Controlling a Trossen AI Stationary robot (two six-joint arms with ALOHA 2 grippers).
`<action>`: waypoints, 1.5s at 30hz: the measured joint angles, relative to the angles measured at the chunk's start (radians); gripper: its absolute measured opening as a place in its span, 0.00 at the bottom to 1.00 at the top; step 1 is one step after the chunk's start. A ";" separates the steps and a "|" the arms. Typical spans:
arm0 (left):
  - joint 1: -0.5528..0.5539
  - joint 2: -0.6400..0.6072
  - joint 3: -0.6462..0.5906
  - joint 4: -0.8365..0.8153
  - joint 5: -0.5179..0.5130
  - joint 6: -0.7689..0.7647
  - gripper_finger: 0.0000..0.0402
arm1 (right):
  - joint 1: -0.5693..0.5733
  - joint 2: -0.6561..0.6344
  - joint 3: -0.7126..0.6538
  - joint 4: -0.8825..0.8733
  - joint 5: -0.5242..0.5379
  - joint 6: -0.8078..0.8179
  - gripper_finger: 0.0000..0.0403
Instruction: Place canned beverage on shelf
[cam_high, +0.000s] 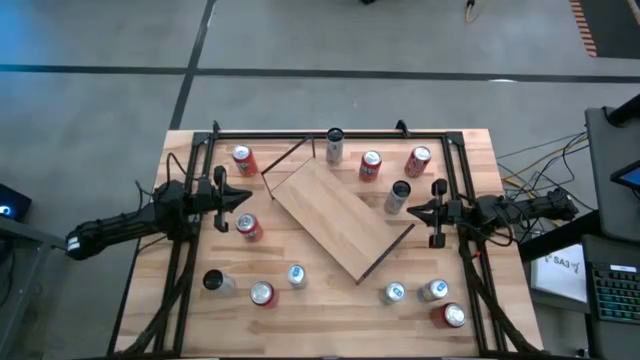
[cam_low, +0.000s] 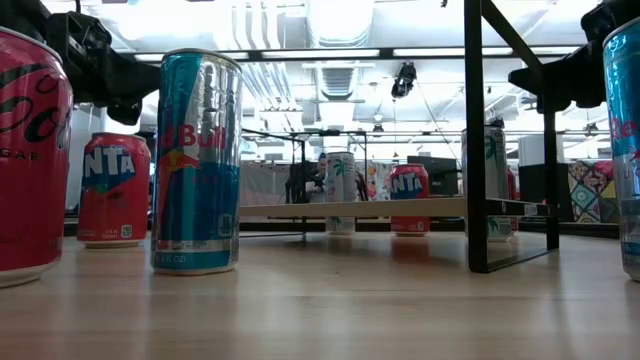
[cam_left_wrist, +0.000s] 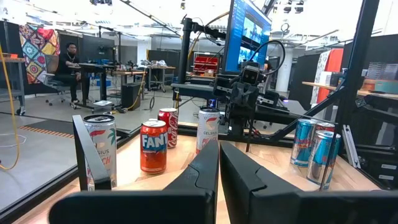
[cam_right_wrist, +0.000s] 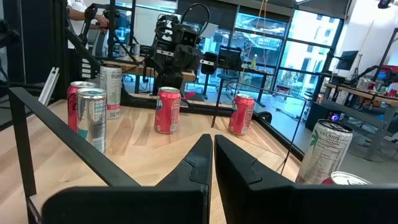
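The shelf (cam_high: 340, 217), a light-wood board with a dark rim, lies askew at the table's middle. In the low view the shelf (cam_low: 350, 208) stands a little above the tabletop, and black metal end frames bear it. Several beverage cans stand upright on the tabletop around it, such as a red can (cam_high: 249, 228) at the left and a silver can (cam_high: 398, 196) at the right. My left gripper (cam_high: 245, 198) is shut and hangs level left of the board, its fingers (cam_left_wrist: 219, 163) empty. My right gripper (cam_high: 412, 210) is shut right of the board, its fingers (cam_right_wrist: 212, 152) empty too.
A black frame (cam_high: 330, 134) runs round the tabletop. More cans stand along the near edge, among them a blue one (cam_low: 196, 160) and a red one (cam_high: 452, 315). A person (cam_left_wrist: 67, 65) sits in the room beyond.
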 joint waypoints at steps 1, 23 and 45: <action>0.000 0.000 0.000 0.000 0.000 0.000 0.00 | 0.000 0.000 0.000 0.000 0.000 0.000 0.02; 0.000 0.000 0.000 0.001 0.000 0.000 0.00 | 0.000 0.000 0.000 0.000 0.000 0.000 0.02; -0.001 0.000 0.000 0.334 -0.013 -0.323 0.00 | 0.000 0.000 0.001 0.100 0.002 -0.109 0.02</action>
